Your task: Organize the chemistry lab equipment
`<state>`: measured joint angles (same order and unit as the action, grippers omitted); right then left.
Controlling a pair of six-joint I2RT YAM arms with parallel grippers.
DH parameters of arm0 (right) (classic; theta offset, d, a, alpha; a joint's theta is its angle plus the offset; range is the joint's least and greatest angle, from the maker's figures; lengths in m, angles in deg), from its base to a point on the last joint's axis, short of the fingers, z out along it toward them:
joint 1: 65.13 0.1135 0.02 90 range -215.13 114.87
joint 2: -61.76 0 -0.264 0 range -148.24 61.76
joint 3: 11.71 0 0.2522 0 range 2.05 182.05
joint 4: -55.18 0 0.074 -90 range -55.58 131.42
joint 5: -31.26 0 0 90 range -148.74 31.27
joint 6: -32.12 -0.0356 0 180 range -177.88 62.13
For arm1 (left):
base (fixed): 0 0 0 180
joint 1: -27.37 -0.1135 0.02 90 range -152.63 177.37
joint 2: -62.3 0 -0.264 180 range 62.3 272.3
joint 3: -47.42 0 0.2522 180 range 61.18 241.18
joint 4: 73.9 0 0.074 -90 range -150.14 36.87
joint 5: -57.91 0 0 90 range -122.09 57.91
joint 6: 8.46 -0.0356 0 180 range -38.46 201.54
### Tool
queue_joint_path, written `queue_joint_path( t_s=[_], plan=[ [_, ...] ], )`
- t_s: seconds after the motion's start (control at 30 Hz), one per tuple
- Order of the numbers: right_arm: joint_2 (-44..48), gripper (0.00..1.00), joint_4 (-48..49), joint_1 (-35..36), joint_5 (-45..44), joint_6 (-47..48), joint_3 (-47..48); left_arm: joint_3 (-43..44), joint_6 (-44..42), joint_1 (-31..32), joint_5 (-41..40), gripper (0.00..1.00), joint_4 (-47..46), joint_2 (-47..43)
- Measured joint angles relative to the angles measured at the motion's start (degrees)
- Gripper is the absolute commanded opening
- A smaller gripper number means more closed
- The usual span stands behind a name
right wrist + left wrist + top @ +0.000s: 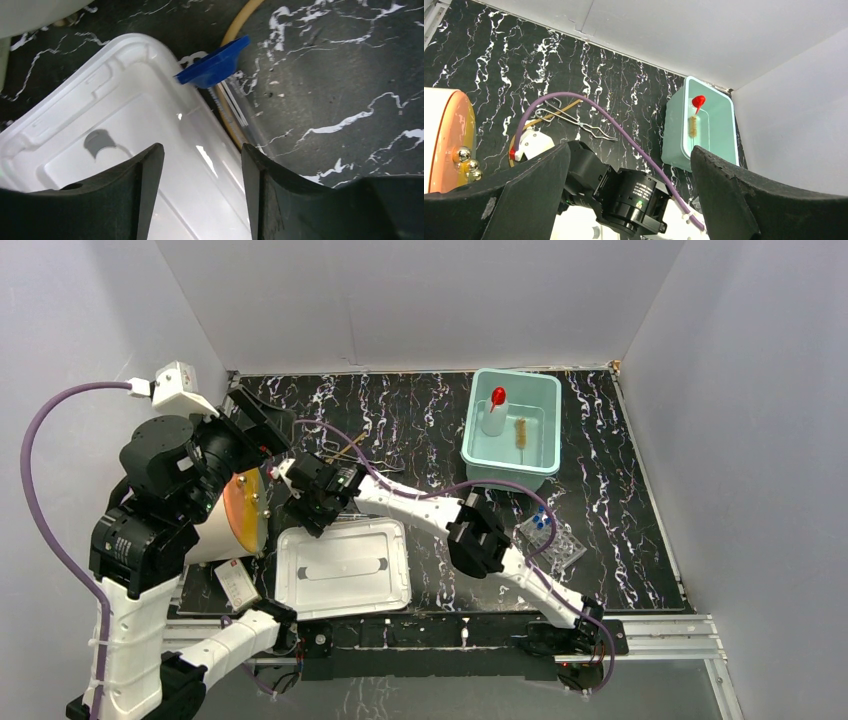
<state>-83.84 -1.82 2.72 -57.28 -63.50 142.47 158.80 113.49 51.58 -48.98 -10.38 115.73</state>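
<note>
The white squeeze bottle with a red cap (494,411) stands in the teal bin (545,465) beside a brown brush (521,433). The clear tube rack (556,545) holds blue-capped tubes (540,522) at the right. My right gripper (300,503) is open and empty over the white lid's far edge (201,150). Just beyond its tips lie a blue-capped clear tube (215,66) and amber tubing (241,19). The thin metal tool (574,120) lies behind it. My left gripper (262,425) is raised at the left, open and empty (630,150).
A white lid (343,568) lies at the front centre. The large cream cylinder with an orange face (240,515) lies on its side at the left. A white card with a red mark (237,585) lies in front of it. A purple cable (624,131) runs along the right arm.
</note>
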Motion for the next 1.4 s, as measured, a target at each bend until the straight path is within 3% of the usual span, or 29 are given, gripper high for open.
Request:
queue_joint_path(
  t_s=[0.13,0.43,0.57,0.97,1.4],
  plan=[
    [-1.62,0.59,-0.76,-0.44,-3.37,-0.85,2.4,0.0,0.02,0.0,0.0,0.9,0.0,0.13],
    [-1.68,0.76,-0.35,-1.03,-6.16,-1.44,2.71,-0.04,0.02,0.0,0.11,0.9,0.0,0.13],
    [-1.9,0.74,-0.5,-1.03,-4.61,-0.44,2.71,-0.2,0.02,-0.02,0.2,0.9,-0.02,0.13],
    [-7.04,0.57,-1.68,-1.86,-6.12,1.7,6.29,-0.55,0.04,0.0,0.7,0.9,0.02,0.15],
    [-7.04,0.65,-1.2,-5.38,-3.23,1.99,6.38,-1.81,0.04,0.0,1.01,0.9,-0.04,0.28]
  ],
)
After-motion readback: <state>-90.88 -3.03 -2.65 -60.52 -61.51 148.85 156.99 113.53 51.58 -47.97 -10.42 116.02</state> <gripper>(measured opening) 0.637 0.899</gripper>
